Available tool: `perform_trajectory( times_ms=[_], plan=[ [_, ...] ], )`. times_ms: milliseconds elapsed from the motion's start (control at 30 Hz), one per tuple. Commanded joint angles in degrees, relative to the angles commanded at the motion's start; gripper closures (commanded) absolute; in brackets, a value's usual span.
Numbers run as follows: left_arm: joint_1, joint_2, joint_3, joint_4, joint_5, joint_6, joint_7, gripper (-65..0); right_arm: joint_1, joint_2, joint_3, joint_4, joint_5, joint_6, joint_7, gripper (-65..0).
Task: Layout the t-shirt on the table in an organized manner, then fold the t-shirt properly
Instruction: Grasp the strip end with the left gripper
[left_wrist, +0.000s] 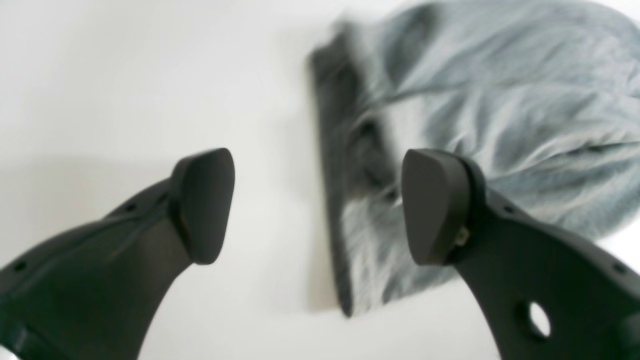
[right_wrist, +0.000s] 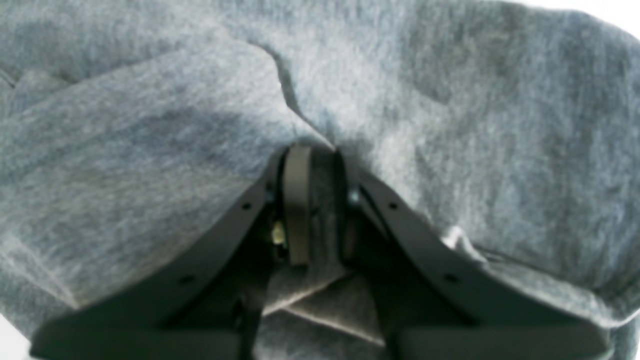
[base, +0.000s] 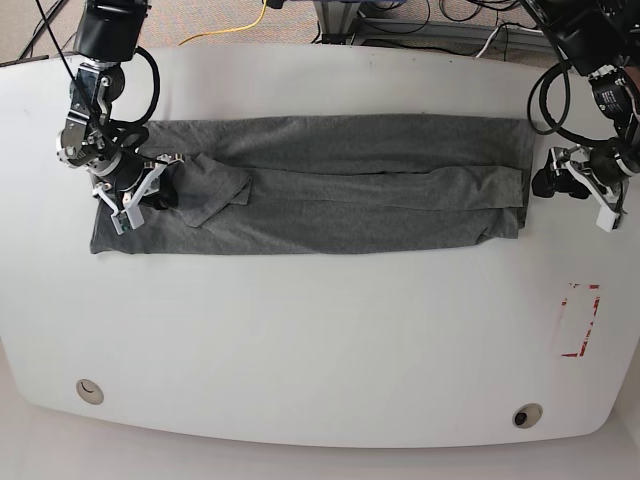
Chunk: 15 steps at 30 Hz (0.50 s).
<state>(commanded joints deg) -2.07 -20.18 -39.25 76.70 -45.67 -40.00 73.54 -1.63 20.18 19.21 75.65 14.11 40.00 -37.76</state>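
The grey t-shirt (base: 340, 185) lies on the white table (base: 320, 340) as a long band, folded lengthwise. At its left end in the base view my right gripper (base: 158, 186) is shut on a pinch of the cloth. The right wrist view shows that right gripper (right_wrist: 312, 165) with grey fabric between its pads and the t-shirt (right_wrist: 150, 125) filling the frame. My left gripper (base: 541, 183) hovers open just off the band's right end. In the left wrist view the left gripper (left_wrist: 318, 207) stands wide over the dark hem, one finger above the t-shirt (left_wrist: 500, 100) and one above bare table (left_wrist: 100, 75).
A red dashed rectangle (base: 580, 320) is marked on the table at the front right. Two round holes (base: 89, 390) (base: 526, 415) sit near the front edge. Cables (base: 260, 15) run on the floor beyond the far edge.
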Motion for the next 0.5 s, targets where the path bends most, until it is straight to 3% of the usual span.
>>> perform_trajectory(
  times_ms=[167, 500],
  plan=[
    [-0.26, 0.09, 0.70, -2.20, -0.53, 0.00, 0.00, -49.9, 0.00, 0.00, 0.00, 0.00, 0.00, 0.00, 0.00, -8.1],
    [-0.44, 2.29, 8.97, -2.29, -0.62, 0.00, -2.46, -49.9, 0.00, -0.09, -0.09, 0.00, 0.00, 0.00, 0.00, -8.1]
  ],
)
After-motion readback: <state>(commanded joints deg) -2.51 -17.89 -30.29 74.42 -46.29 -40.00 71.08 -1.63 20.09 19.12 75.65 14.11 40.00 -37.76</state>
